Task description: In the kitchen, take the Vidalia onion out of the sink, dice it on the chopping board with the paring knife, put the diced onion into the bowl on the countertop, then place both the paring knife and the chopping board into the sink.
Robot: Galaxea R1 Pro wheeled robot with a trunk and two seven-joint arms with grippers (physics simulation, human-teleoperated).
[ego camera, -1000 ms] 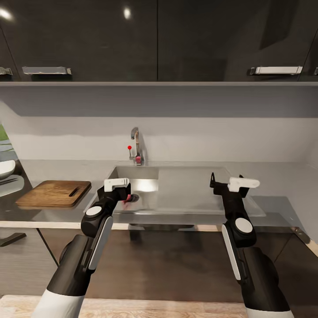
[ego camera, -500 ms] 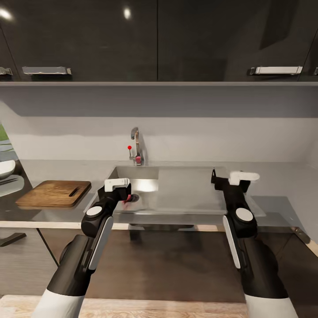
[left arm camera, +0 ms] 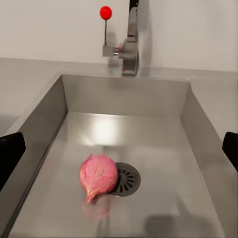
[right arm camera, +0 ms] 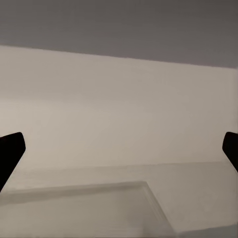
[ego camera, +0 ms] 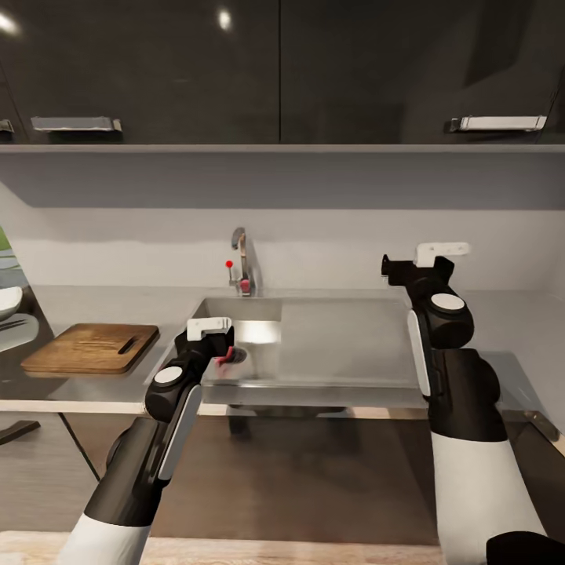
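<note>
We have our left gripper (ego camera: 221, 339) hanging over the sink's (ego camera: 337, 345) front left part, fingers spread wide with nothing between them. In the left wrist view the two dark fingertips (left arm camera: 11, 156) sit at the far edges of the frame, and the Vidalia onion (left arm camera: 97, 176) lies straight ahead between them, down on the basin floor, touching the round drain (left arm camera: 126, 179) on its left-wall side. The onion's pointed end is turned toward our gripper, so its long axis runs roughly along our line of approach. We judge the coming move to be a straight descent and a close across its round body.

Our right gripper (ego camera: 408, 265) is raised well above the sink's right rim, also spread and empty, facing the back wall; the left arm is clearly the nearer one.

We count one onion, one sink, one tap (left arm camera: 130, 42) with a red knob (left arm camera: 105, 12), and one chopping board (ego camera: 90, 348) on the countertop (ego camera: 94, 302), left of the sink. At the countertop's far left edge we see part of one white bowl (ego camera: 9, 300).
</note>
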